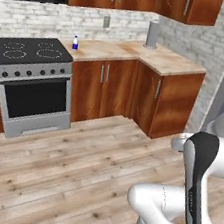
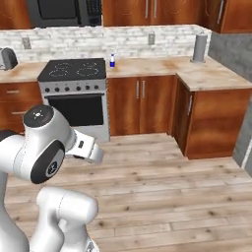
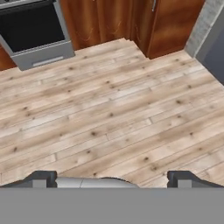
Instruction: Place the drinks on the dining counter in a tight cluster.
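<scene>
The brick-backed beige stone worktop [image 1: 161, 60] runs beside the black-topped steel stove [image 1: 31, 52]; just beside the stove stands the small clear bottle with blue label and blue cap [image 1: 75, 42]. The task looks barely begun; the two-finger gripper [image 3: 112, 178], well apart from the stove, points at bare plank floor, jaws spread wide and empty.

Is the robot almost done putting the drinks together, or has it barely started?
Barely started, it seems. Nothing looks done: the clear bottle with the blue label stands on the kitchen worktop beside the stove, far from the arm. In hand: nothing, as the gripper is open over the wooden floor. Left: fetching that bottle and clustering the drinks.
</scene>
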Available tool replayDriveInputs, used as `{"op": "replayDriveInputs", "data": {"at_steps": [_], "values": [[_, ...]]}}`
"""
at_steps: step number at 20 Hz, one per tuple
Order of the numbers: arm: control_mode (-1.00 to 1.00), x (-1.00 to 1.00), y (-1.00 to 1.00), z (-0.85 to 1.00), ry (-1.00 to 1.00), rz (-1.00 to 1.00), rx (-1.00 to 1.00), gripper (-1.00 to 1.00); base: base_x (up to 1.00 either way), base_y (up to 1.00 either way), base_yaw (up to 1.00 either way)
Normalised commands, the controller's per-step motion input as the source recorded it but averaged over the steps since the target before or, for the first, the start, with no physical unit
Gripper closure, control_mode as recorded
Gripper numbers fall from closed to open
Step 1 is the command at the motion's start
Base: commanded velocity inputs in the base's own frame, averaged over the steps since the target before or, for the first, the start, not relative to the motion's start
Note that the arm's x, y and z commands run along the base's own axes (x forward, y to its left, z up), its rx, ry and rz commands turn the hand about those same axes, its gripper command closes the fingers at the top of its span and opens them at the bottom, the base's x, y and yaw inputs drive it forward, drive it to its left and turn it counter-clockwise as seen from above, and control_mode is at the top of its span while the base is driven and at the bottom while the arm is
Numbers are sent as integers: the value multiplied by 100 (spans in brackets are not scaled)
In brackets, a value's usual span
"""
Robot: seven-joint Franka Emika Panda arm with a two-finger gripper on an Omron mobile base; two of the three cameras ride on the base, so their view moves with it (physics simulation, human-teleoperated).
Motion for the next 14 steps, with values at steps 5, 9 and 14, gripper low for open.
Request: {"op": "replayDriveInputs", "data": {"at_steps": [5,9,14], "values": [[100,0,0,0,0,0,0,-100,100,0,0],[100,0,0,0,0,0,0,-100,100,0,1],[100,0,0,0,0,0,0,-100,100,0,9]]}}
